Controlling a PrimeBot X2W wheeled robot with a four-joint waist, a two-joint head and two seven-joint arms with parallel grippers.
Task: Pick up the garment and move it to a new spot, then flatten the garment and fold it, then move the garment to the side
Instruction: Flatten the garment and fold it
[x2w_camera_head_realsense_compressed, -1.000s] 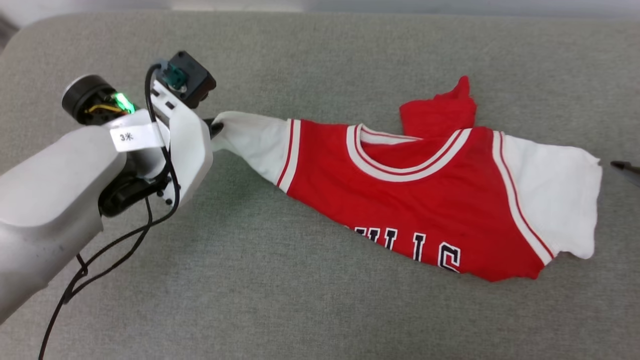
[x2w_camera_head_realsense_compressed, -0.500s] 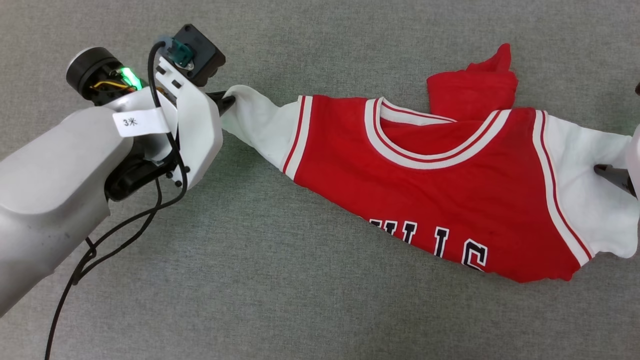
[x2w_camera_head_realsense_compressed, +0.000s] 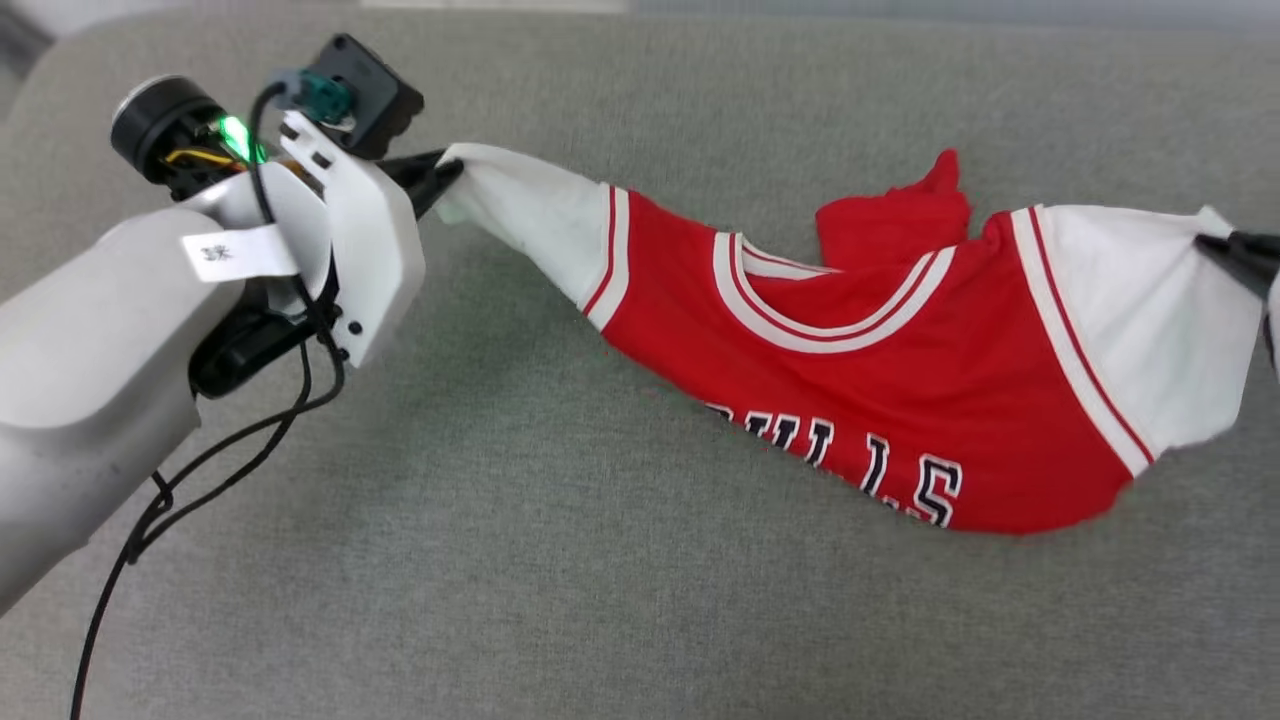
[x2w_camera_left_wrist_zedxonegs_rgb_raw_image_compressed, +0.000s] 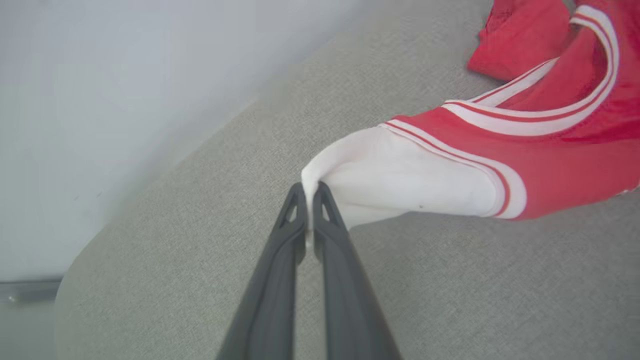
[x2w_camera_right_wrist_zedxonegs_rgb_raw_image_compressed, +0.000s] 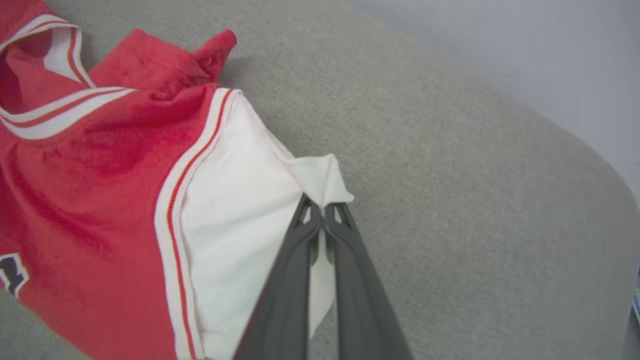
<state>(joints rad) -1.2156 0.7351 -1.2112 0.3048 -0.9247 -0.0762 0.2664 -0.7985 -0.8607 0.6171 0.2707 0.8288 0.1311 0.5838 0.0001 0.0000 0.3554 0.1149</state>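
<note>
- Currently the garment (x2w_camera_head_realsense_compressed: 850, 400), a red jersey shirt with white short sleeves, red-and-white striped trim and black white-outlined lettering, hangs stretched between my 2 grippers above the grey woven cushion (x2w_camera_head_realsense_compressed: 500, 560). Its middle sags, and the lower red body looks to be resting on or brushing the cushion.
- Its striped collar (x2w_camera_head_realsense_compressed: 800, 325) faces up, and the black lettering (x2w_camera_head_realsense_compressed: 860, 465) runs along the lower edge, partly tucked under. A bunch of red cloth (x2w_camera_head_realsense_compressed: 895, 215) sits crumpled behind the collar.
- My left gripper (x2w_camera_left_wrist_zedxonegs_rgb_raw_image_compressed: 310, 192) has its 2 long dark fingers pinched together on the tip of the white sleeve on my left, with nothing but cloth between them.
- My right gripper (x2w_camera_right_wrist_zedxonegs_rgb_raw_image_compressed: 322, 207) is likewise clamped tight on the corner of the other white sleeve.
- Beyond the cushion's rounded edge there is a pale wall (x2w_camera_left_wrist_zedxonegs_rgb_raw_image_compressed: 125, 75).
- Progress, as I judge it: the pick-up is under way, with both sleeves gripped and the top of the shirt raised. Setting it down at a new spot, flattening, folding and shifting it aside all look undone, since the shirt is rumpled and unfolded.
</note>
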